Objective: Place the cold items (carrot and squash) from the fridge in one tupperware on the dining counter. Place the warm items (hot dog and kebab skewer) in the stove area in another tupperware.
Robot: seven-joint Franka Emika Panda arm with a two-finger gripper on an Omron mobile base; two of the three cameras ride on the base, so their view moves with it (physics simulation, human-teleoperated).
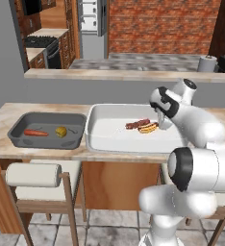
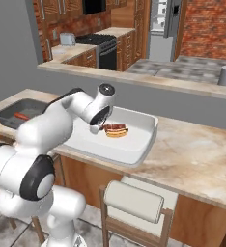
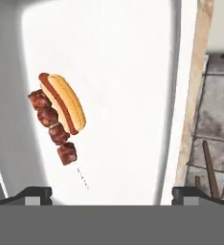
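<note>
On the marbled beige dining counter [image 1: 4,115] we log, leftmost, a dark grey rectangular tupperware [image 1: 18,129] with rounded corners. Inside it lie a slim orange carrot [image 1: 36,133] and, at its 3 o'clock, just beside it, a small knobbly yellow squash [image 1: 61,131].

Touching that tub's right wall sits a larger white tupperware [image 1: 102,113], smooth and glossy. On its floor lie the hot dog [image 1: 148,128], a tan bun around a red sausage, and the kebab skewer [image 1: 137,124], four dark red-brown chunks on a thin stick. The two lie side by side, touching.

The gripper [image 3: 111,192] hangs over the white tub at 3 o'clock of the food in the left base view. In the hand view its dark fingertips [image 3: 35,194] stand wide apart with nothing between them.

A cushioned wooden stool [image 1: 33,175] is tucked under the counter at 6 o'clock of the grey tub. On the raised ledge behind, at far right, stands a paper towel roll [image 1: 207,63]. A black stove [image 1: 42,44] shows at 11 o'clock.
</note>
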